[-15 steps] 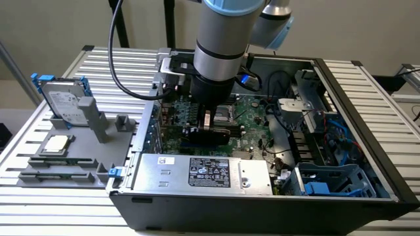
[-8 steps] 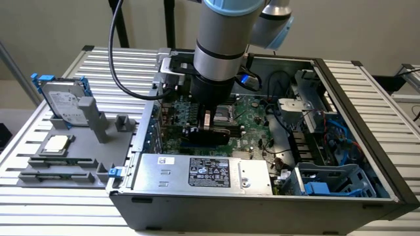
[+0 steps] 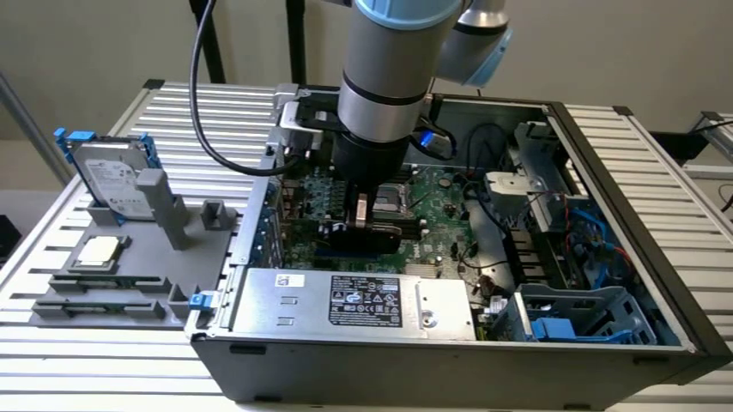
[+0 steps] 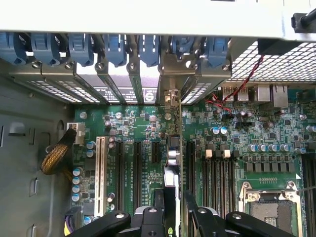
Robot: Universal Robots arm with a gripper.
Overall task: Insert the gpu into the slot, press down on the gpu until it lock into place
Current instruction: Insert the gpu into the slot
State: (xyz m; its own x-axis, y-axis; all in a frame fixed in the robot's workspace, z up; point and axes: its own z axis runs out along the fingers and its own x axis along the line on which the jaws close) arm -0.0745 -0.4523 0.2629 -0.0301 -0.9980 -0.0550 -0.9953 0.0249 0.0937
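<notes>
A slatted metal table (image 3: pixel 103 360) carries the open computer case (image 3: pixel 458 369), which lies on its side with the motherboard (image 4: pixel 143 123) facing up. A grey fixture tray (image 3: pixel 51 249) of spare parts sits beside it on the exterior view's left.

Your gripper (image 3: pixel 364 225) reaches down into the case, its fingers (image 4: pixel 148 219) pinching the gpu (image 4: pixel 173 158) from both faces. The card stands on edge over the board, between the black connector strips (image 4: pixel 138 160) and the memory strips (image 4: pixel 205 173). Its metal bracket (image 4: pixel 170 101) sits close to the rear wall, under the row of blue retainer clips (image 4: pixel 113 47). The slot is presumably under the card's lower edge; you cannot see it, nor whether the contacts have entered.

That blind spot is your main hazard. If the card's edge sits on the slot's lip or is slightly askew, pressing down would likely flex the board or damage the contacts rather than seat the card.

Watch the bracket too. If its tip snags on the rear wall, that end will probably hang up and the card will rock.

You appear to hold the card toward the end away from the bracket, so the push may land unevenly. The shroud looks glossy, so under a hard push the fingers could slip down onto the small components beside the card.
</notes>
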